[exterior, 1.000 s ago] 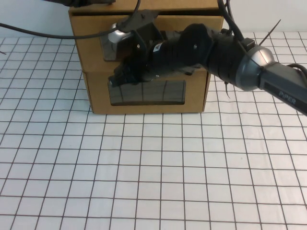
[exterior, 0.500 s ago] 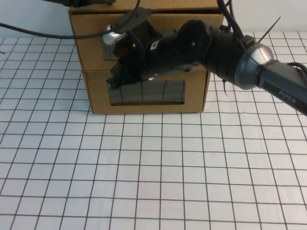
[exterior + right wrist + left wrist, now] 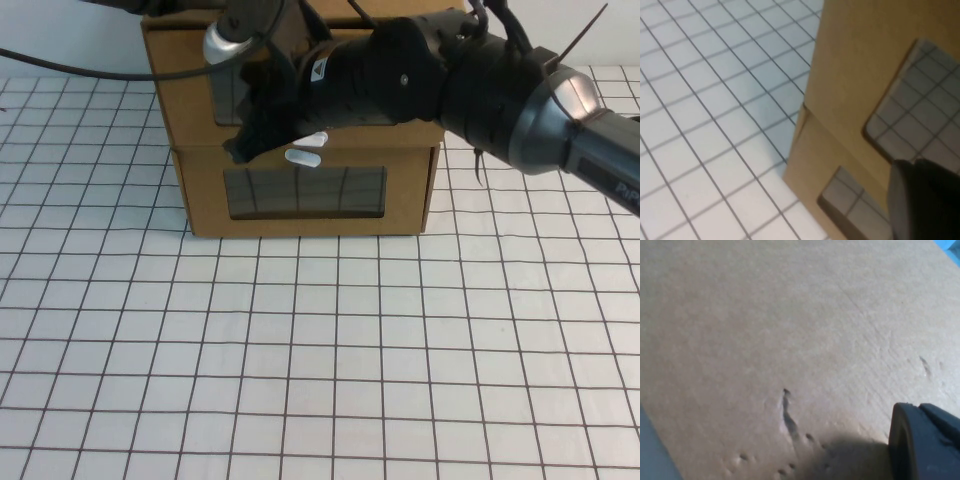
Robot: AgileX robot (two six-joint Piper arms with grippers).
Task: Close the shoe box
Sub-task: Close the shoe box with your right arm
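The shoe box (image 3: 185, 100) is the upper of two stacked brown cardboard boxes. Its window (image 3: 226, 100) is mostly hidden by my right arm, and its white tab (image 3: 316, 139) shows below. My right gripper (image 3: 245, 150) is shut and hangs against the box front near its lower edge. In the right wrist view the gripper (image 3: 915, 167) sits close to the shoe box window (image 3: 920, 110). My left gripper (image 3: 920, 412) rests on the box's flat cardboard top (image 3: 790, 330). In the high view only a dark bit of the left gripper (image 3: 190, 5) shows at the top edge.
The twin box (image 3: 405, 190) lies underneath, with its window (image 3: 305, 192) and its white tab (image 3: 303, 157) above that window. It also shows in the right wrist view (image 3: 810, 160). A white gridded table (image 3: 320, 350) spreads in front of the boxes. A black cable (image 3: 60, 62) runs at the back left.
My right arm has risen and drawn up from the lower box's window to the upper box's front. Both white tabs, covered before, now show.
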